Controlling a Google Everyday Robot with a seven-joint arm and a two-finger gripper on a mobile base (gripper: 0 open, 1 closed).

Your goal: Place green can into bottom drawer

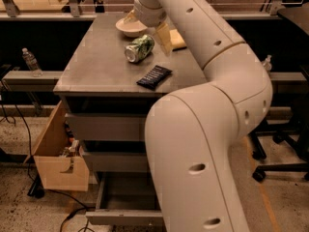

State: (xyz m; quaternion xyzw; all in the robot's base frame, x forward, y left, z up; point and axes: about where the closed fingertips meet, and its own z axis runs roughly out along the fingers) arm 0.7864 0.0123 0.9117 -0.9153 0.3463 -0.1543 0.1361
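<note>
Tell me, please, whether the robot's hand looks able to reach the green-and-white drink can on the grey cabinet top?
Probably yes: the hand hangs open just above the green-and-white drink can, with nothing between them; the dark flat snack packet and the white round bowl lie apart from it.

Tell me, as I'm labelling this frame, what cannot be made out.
Camera view:
- bottom drawer: right half hidden by the robot arm.
- end effector, open beside the green can: its base hidden by the arm.
- bowl: contents hidden behind the end effector.
- dark packet: print too small to read.
</note>
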